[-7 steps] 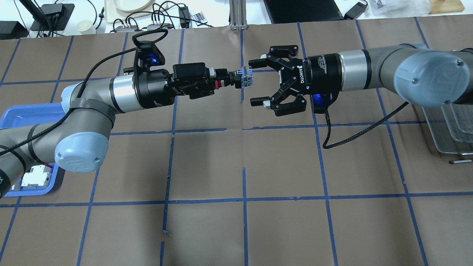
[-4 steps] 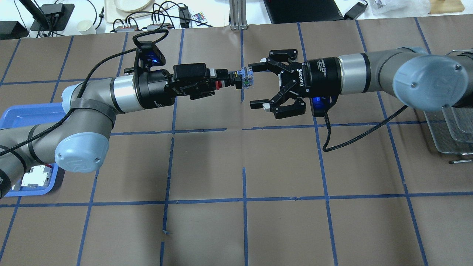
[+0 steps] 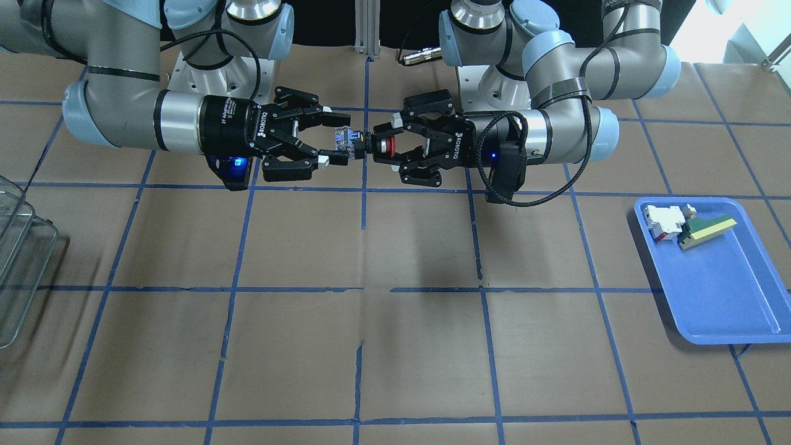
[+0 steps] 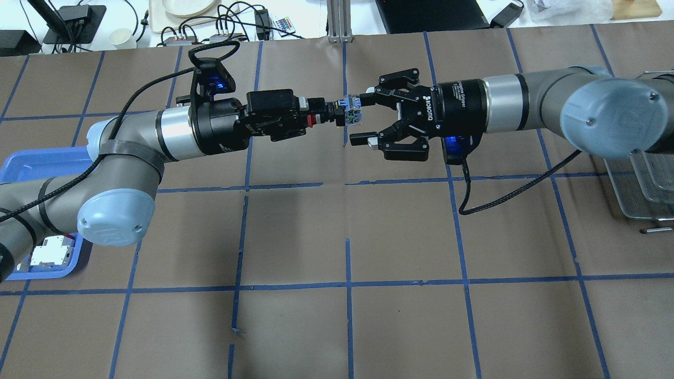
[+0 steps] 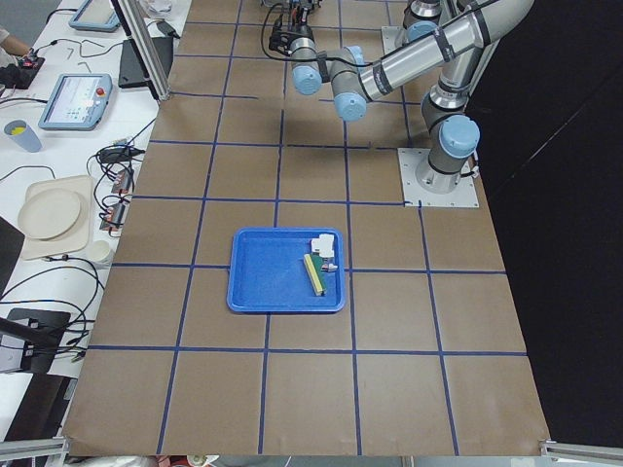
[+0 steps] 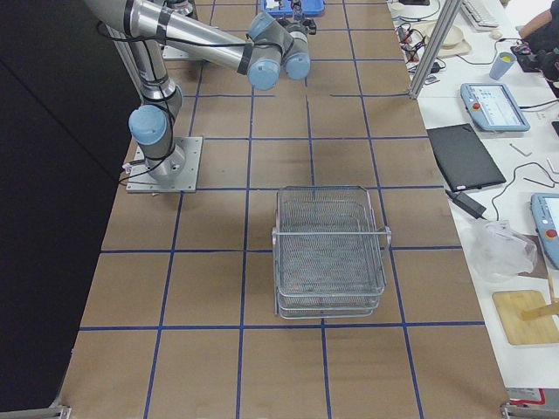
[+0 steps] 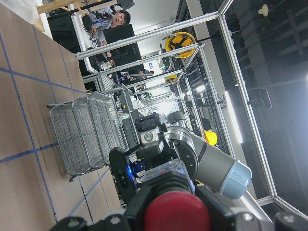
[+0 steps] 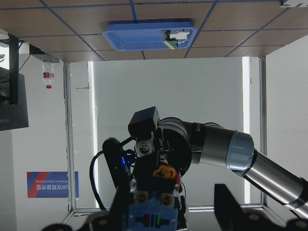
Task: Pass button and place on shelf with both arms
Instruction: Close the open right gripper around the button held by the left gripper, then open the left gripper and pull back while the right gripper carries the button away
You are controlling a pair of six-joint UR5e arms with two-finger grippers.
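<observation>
Button (image 4: 346, 112) is being held in mid-air over the middle of the table (image 4: 400, 231), gripped at its red-cap end by the left claw (image 3: 385, 147), whose fingers are being pressed shut on it. The right claw (image 4: 361, 120) is being presented about three-quarters open, fingers either side of the clear rear block. The shelf (image 6: 332, 253) is standing well apart, at the table's right end.

Right gripper (image 4: 362, 119) edged in toward button (image 4: 339, 112); its tips ended up flanking button's clear rear block. Jaws narrowed from wide spread, still closing. Far finger (image 4: 368, 99) drew in just beside block's far edge, contact hard to tell. Near finger (image 4: 362, 140) came closer to button, smaller gap on that side. Gripper body tilted slightly.
</observation>
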